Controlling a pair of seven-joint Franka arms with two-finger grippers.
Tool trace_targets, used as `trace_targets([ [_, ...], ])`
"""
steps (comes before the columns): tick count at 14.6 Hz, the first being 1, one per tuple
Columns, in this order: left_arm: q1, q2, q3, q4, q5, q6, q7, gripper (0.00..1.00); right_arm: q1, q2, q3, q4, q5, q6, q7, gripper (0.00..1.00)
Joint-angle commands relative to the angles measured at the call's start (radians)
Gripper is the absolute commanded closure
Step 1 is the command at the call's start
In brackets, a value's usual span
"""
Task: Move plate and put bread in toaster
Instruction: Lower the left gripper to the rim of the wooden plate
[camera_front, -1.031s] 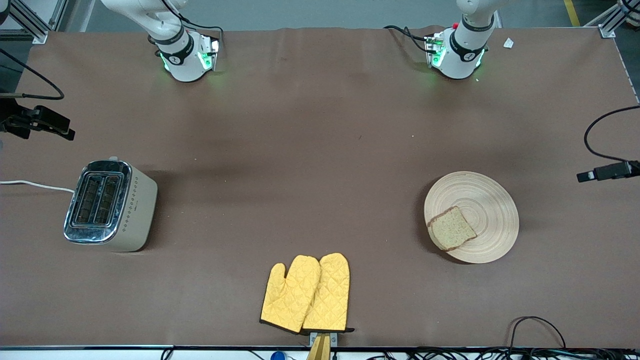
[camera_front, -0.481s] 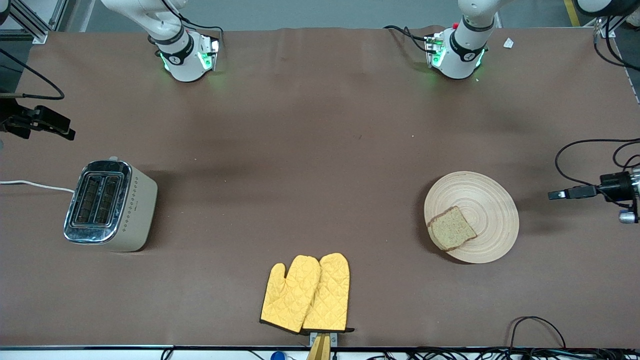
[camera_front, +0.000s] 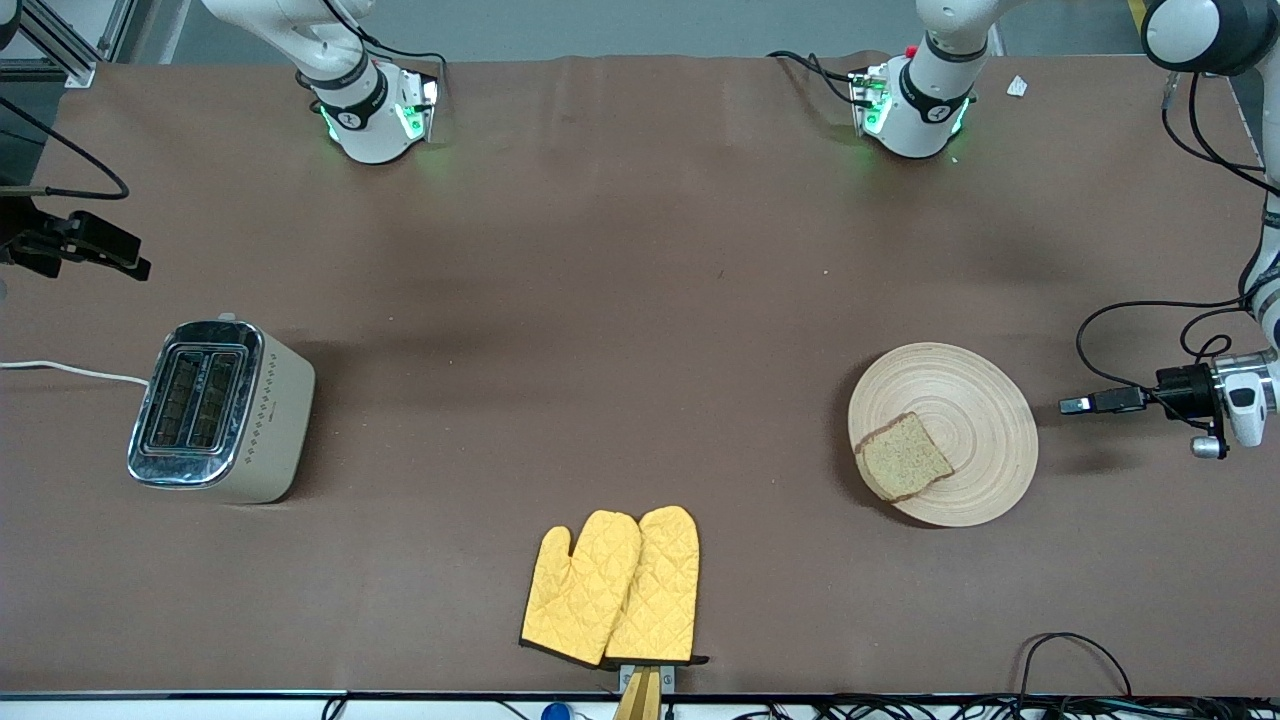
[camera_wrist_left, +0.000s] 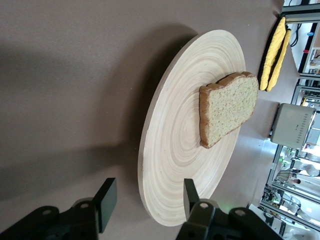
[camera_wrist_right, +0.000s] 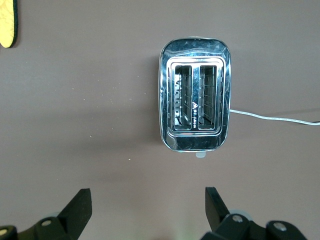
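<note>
Left gripper (camera_front: 1075, 404), fingers apart and empty, hovered just beside the plate (camera_front: 975, 400), at its 3 o'clock. Bread (camera_front: 903, 457) lay flat at the plate's 8 o'clock. Right gripper (camera_wrist_right: 145, 205), open, hung above the toaster (camera_wrist_right: 195, 107), whose slots ran 12 to 6.

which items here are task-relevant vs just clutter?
Job:
plate, toward the left arm's end of the table
bread, lying on the plate
toaster, toward the right arm's end, both slots empty

Lying about:
oven mitts, yellow pair, nearer the front camera than the toaster and plate
</note>
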Motion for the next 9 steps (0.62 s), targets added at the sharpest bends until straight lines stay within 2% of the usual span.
trace_targets([
  [1,-0.006,0.044,-0.004,0.021,-0.028,0.010,0.036,0.39,0.004,-0.008,0.000,-0.008,0.009,0.001,0.015,0.00],
  [6,-0.008,0.073,-0.008,0.021,-0.035,0.039,0.042,0.41,0.004,-0.008,0.000,-0.008,0.009,-0.001,0.015,0.00],
  [9,-0.023,0.085,-0.015,0.021,-0.056,0.049,0.042,0.49,0.004,-0.008,0.000,-0.008,0.009,-0.001,0.015,0.00],
])
